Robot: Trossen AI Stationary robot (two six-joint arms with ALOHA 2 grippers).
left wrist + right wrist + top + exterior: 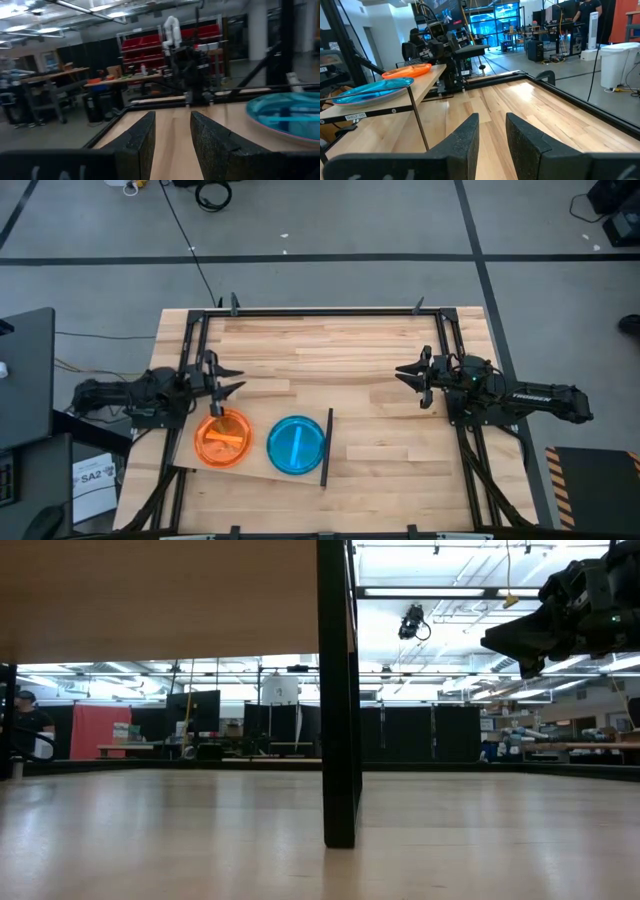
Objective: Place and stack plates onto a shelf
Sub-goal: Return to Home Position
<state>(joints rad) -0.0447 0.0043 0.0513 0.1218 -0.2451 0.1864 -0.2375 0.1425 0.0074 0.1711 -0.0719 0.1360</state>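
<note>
The table (340, 350) carries the shelf (256, 464) on its left side. On the shelf lie 2 sets of plates: orange plates (222, 439), and blue plates (296, 445) next to the black strip (326, 447). The left gripper (230, 380) hovers just beside the orange plates, fingers apart and empty. The right gripper (405, 376), also parted and empty, is well apart from them.

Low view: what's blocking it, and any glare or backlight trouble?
Low view: the shelf underside fills the upper left, its black strip cuts the middle; bright ceiling lights leave the right gripper a dark silhouette. High view: even light, left gripper, orange plate and blue plate plain to see.
</note>
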